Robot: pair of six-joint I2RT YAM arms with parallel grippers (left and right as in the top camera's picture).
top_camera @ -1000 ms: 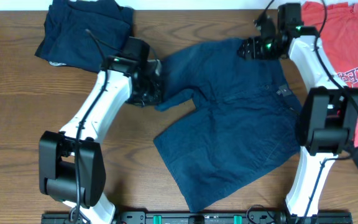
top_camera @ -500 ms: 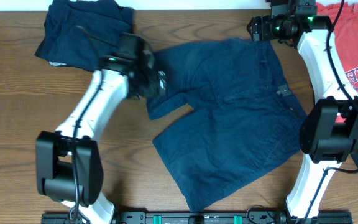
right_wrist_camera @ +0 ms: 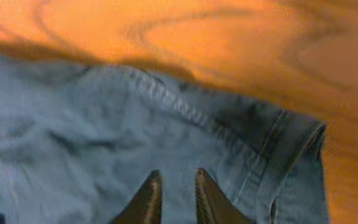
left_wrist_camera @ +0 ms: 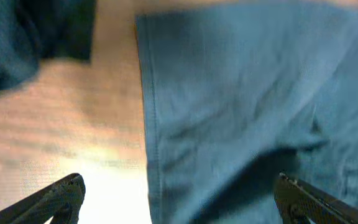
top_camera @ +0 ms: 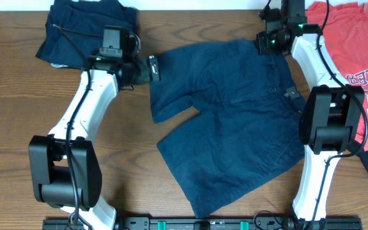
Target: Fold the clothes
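Left claw [top_camera: 151,68] has swung to the far left and now hangs spread at the leg hem, right claw [top_camera: 268,42] pressed nearly together at the far waistband corner (pinch unclear), shorts [top_camera: 235,121] flat mid-tabletop [top_camera: 18,128], long axis left-right, waist right, legs left, left arm nearer the hem.

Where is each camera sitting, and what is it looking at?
Overhead: above the wooden table, looking straight down at both white arms, the dark navy denim shorts.
Left wrist: on the left gripper, facing the shorts' hem; its open fingertips show.
Right wrist: on the right gripper, close over a stitched seam; fingertips nearly together.
Shared: all three see the shorts.
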